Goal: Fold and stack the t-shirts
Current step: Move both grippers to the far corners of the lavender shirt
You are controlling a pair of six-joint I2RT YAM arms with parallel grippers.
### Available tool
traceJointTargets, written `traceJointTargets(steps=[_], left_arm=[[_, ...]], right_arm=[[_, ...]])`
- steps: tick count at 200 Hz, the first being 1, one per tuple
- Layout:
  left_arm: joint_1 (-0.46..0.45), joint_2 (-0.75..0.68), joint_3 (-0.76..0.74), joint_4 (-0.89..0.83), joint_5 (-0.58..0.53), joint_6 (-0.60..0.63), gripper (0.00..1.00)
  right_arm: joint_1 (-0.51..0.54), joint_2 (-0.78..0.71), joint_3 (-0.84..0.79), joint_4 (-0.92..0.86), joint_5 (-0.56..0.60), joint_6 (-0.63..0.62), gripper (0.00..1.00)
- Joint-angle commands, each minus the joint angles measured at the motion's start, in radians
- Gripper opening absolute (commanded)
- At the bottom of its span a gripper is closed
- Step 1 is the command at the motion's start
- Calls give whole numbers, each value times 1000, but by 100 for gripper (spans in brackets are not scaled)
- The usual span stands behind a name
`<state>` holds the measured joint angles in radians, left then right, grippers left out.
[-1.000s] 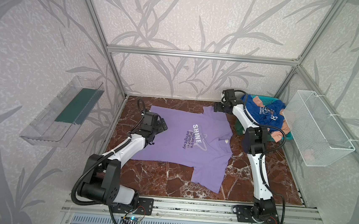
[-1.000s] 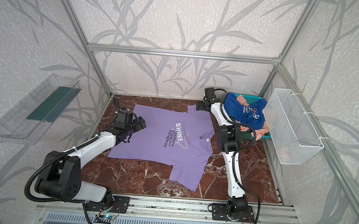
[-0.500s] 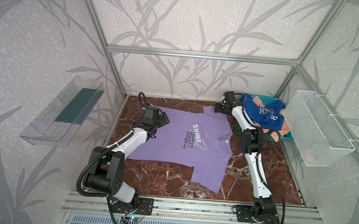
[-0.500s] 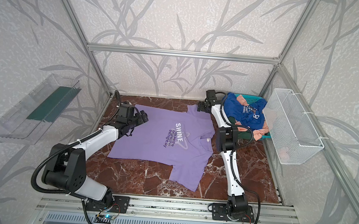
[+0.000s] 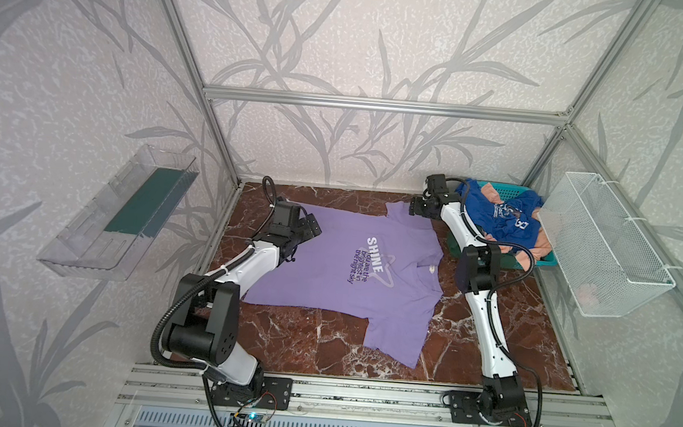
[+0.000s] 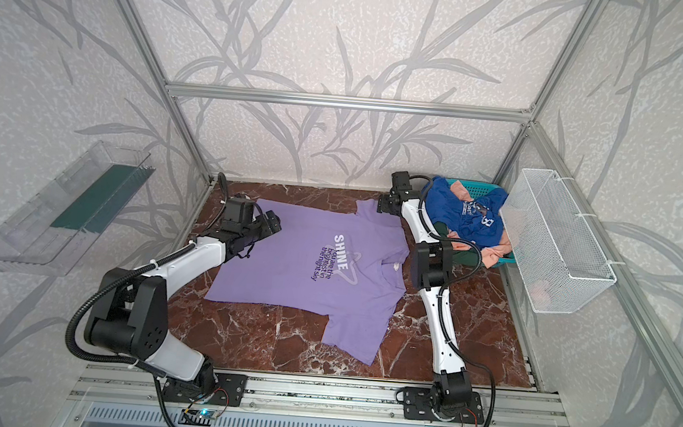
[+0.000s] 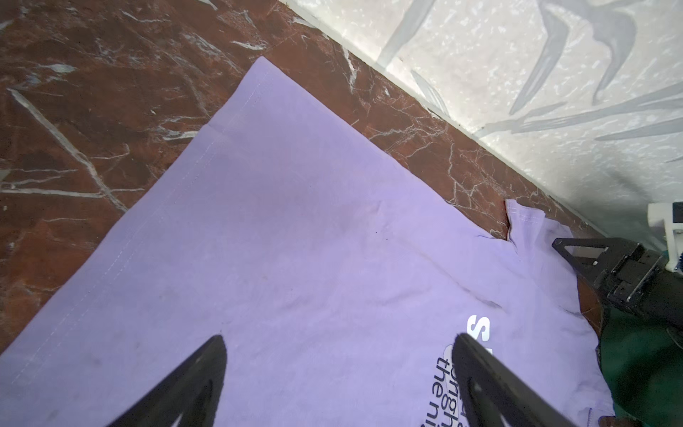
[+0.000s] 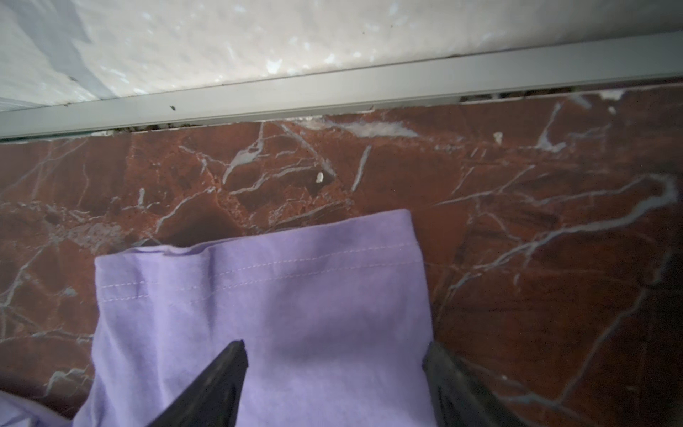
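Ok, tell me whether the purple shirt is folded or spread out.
Spread out, not folded. In a top view the purple shirt lies flat on the table, SHINE print facing up, both sleeves extended.

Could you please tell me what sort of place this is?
Probably a lab robot cell, not a home: an aluminium-frame enclosure with leaf-patterned panels, a red marble-look tabletop, and a teal plastic basket of crumpled t-shirts.

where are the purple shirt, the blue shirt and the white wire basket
purple shirt (image 5: pixel 318 271): in a top view, plain cloth beside the print
blue shirt (image 5: pixel 499 229): in a top view, plain cloth near its white print
white wire basket (image 5: pixel 595 247): in a top view, its mesh side wall
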<state>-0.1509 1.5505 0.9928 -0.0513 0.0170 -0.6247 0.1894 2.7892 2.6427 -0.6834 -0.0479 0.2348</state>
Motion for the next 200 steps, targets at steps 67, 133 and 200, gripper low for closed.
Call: traceJointTargets(steps=[67, 133, 200], left_arm=[[17, 2, 28, -9, 19, -3, 95], [59, 2, 27, -8, 58, -6, 95], [119, 87, 74, 39, 114, 1, 95]], right_arm=[[-19, -15, 24, -63, 59, -81, 77], [-19, 27, 34, -55, -117, -28, 63], [-28, 26, 26, -19, -152, 73, 23]])
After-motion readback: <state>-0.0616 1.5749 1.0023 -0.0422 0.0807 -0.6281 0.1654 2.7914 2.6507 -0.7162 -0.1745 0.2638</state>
